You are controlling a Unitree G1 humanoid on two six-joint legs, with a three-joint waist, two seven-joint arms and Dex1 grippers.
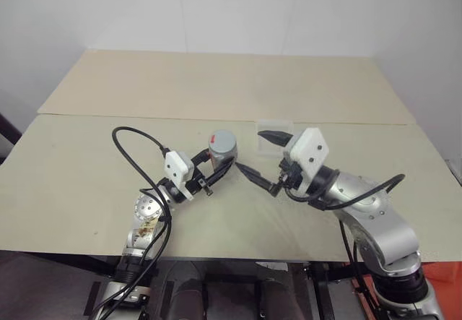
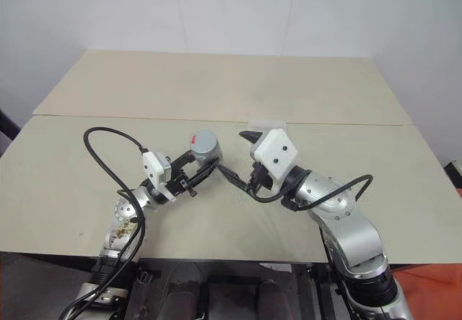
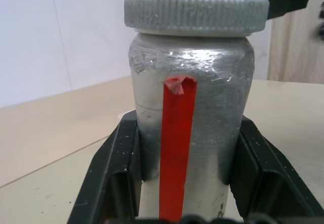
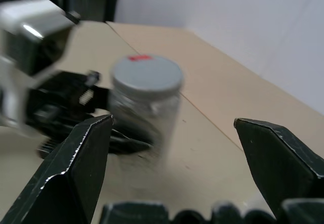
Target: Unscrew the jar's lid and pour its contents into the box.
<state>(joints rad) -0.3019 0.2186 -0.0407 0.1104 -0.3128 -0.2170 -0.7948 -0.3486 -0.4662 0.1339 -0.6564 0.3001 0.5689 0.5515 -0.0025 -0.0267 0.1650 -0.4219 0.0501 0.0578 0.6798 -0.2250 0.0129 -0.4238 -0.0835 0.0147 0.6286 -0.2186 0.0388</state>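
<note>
Jar clamped in left gripper, lid on; right gripper agape alongside. Risk: off-centre closure tilting jar.

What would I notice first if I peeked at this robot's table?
The silver jar near the table's middle, its grey lid still on, pinched upright by the left hand. Right beside it the right hand waits wide open, aimed at the jar. A clear box lies just behind that hand.
</note>
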